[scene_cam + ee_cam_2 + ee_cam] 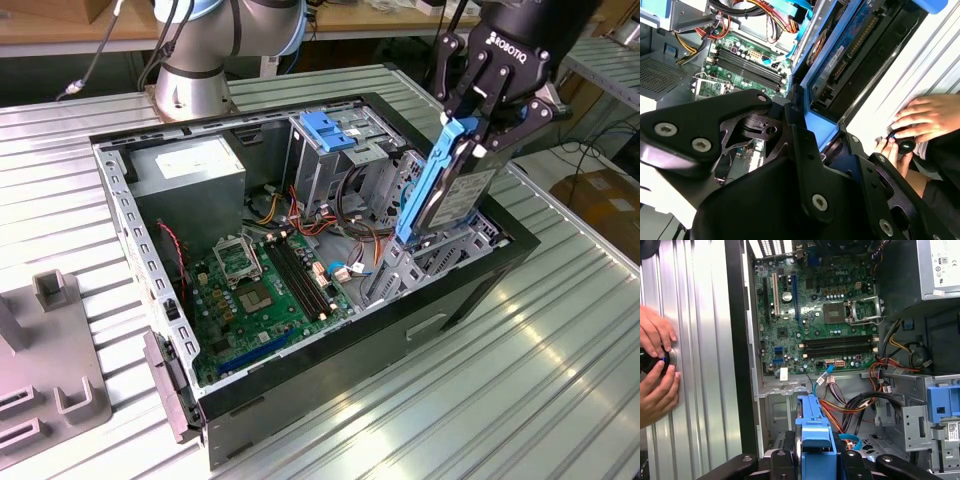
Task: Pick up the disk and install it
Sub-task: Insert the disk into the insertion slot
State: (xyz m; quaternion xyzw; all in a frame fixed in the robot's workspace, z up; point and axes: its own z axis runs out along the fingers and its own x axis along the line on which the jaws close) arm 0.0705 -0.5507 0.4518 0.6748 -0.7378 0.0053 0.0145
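Note:
The disk (452,192), a silver-grey drive framed by bright blue rails, hangs upright and tilted over the drive bay at the exterior view's right side of the open computer case (480,275). My black gripper (478,132) is shut on the disk's upper end, and the disk's lower end reaches down to the metal bay frame. The disk's blue rail (814,427) runs edge-on away from the camera in the first wrist view. The second wrist view has the disk's underside (852,55) with its blue circuit board beyond the gripper's black links.
Inside the case lie the green motherboard (262,280), a grey power-supply box (190,168) and a metal drive cage with a blue latch (328,130). Coloured cables (855,405) run beside the bay. A person's hands (655,365) hold a small black object on the ribbed table. A grey fixture (45,370) stands at the exterior view's left.

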